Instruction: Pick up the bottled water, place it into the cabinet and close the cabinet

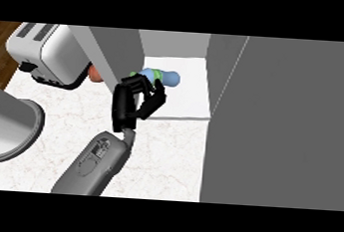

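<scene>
At the bench's [165, 152] far left corner stands a toaster [50, 50], a grey pot [8, 128] nearer. Rightward, one hand [135, 103], which side I cannot tell, curls its fingers [155, 98] round the bottled water [163, 77] over the open cabinet's [187, 89] white floor. Placing looks nearly done; releasing and shutting the door [292, 125] remain.

No text, brand, number or sign can be read on anything here. The bottled water [165, 77], at about twelve o'clock, carries a green band [153, 75] that bears no letters one can make out, and the toaster [46, 50] at about ten o'clock shows a plain white side with no marking.
</scene>
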Tool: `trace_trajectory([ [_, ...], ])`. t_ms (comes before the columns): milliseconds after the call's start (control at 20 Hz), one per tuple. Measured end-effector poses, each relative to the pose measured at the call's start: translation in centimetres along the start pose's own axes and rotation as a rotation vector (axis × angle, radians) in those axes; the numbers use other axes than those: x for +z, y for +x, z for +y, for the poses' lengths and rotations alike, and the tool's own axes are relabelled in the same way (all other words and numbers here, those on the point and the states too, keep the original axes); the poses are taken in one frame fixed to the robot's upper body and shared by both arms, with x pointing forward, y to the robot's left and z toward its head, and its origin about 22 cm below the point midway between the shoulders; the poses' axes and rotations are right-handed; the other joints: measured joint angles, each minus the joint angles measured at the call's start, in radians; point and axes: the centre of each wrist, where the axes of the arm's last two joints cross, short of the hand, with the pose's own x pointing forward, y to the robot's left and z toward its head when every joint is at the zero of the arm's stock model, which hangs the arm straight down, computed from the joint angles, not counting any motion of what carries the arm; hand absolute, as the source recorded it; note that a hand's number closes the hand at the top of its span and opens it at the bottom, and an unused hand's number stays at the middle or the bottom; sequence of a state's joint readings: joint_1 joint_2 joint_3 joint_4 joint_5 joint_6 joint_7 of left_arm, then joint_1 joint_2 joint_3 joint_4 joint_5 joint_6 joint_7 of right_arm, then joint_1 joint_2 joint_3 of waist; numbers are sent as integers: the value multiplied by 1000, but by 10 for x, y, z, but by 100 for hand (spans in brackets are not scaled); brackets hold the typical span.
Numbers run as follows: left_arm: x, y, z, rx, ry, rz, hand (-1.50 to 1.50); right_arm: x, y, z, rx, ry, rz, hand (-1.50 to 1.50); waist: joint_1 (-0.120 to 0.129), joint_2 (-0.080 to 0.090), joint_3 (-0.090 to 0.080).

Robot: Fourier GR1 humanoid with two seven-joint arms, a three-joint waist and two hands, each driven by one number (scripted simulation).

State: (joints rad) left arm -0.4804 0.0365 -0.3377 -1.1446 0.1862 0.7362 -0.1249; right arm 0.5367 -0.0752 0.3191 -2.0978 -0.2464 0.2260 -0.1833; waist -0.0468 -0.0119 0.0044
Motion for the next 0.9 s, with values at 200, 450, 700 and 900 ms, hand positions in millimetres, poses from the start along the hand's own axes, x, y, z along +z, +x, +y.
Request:
trace_trajectory([
  [200,0,-2,-1,-42,24,-18,150,-4,-3,-1,1,8,2,-150,-5,1,1],
  [450,1,-8,0,-133,57,-61,150,-4,-1,-2,5,15,6,-150,-18,1,3],
  [700,2,-14,0,-229,81,-109,150,-5,-3,-2,3,23,10,-150,-24,0,5],
  [900,2,-17,-3,-270,96,-121,-150,-4,-3,-3,-1,25,8,-150,-28,0,6],
])
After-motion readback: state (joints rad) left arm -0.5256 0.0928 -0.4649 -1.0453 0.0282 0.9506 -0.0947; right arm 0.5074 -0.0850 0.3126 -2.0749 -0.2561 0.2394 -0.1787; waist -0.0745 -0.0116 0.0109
